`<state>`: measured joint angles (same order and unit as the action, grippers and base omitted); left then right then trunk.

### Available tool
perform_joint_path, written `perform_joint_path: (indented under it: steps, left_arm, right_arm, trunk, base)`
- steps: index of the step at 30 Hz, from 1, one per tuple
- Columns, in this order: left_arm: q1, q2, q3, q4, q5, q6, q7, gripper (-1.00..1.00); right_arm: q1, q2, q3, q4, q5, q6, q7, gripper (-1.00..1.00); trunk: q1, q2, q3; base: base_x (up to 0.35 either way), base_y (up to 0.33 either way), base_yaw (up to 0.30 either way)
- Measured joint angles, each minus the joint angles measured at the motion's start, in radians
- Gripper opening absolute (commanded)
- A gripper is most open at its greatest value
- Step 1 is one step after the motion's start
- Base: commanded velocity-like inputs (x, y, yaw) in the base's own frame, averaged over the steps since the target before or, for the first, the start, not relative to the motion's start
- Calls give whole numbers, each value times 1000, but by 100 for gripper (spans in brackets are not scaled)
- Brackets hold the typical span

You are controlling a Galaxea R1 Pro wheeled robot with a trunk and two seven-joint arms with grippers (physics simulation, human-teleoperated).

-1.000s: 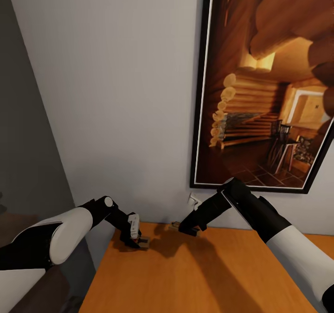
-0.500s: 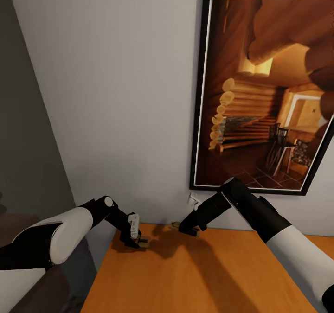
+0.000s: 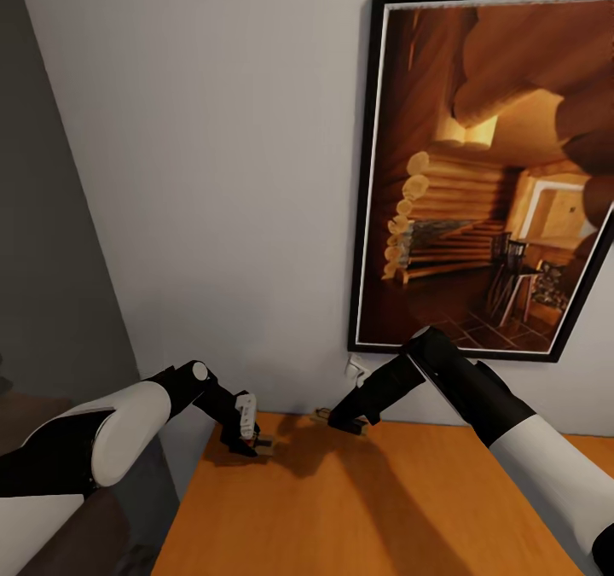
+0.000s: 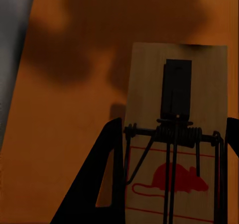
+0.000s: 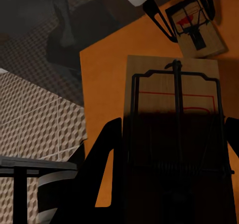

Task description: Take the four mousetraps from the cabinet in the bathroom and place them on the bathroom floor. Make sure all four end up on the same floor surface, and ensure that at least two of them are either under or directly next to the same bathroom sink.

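Note:
Two mousetraps are in my grippers over the far left end of the orange-brown cabinet [image 3: 375, 508] top. My left gripper [image 3: 253, 445] is shut on one mousetrap [image 3: 266, 445]. The left wrist view shows this mousetrap [image 4: 175, 109] as a pale board with a red mouse print, clamped between the dark fingers [image 4: 102, 184]. My right gripper [image 3: 350, 427] is shut on a second mousetrap [image 3: 324, 416] near the wall. In the right wrist view that mousetrap [image 5: 174, 97] lies between the fingers [image 5: 107, 159], with the left gripper's mousetrap [image 5: 196, 27] beyond it.
A large framed picture of a log cabin [image 3: 486, 175] hangs on the pale wall behind the cabinet. A white part of my right gripper sits just above the cabinet top. Cube-patterned bathroom floor [image 5: 35, 114] lies beyond the cabinet's left edge, along with a dark table [image 5: 20, 167].
The whole head picture has drifted down a little, so the camera moved. Both grippers stay shut on their mousetraps in about the same places.

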<state>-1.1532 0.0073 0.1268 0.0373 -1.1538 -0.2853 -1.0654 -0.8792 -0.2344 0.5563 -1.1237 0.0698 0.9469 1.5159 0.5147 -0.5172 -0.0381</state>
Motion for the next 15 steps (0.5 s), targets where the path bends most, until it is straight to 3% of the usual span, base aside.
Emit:
perform_joint_path:
  steps: [15]
  left_arm:
    - [-1, 0, 1, 0, 0, 0, 0, -100]
  right_arm:
    - [-1, 0, 0, 0, 0, 0, 0, -100]
  trunk:
    - [-57, 104, 45]
  base:
    - [0, 0, 0]
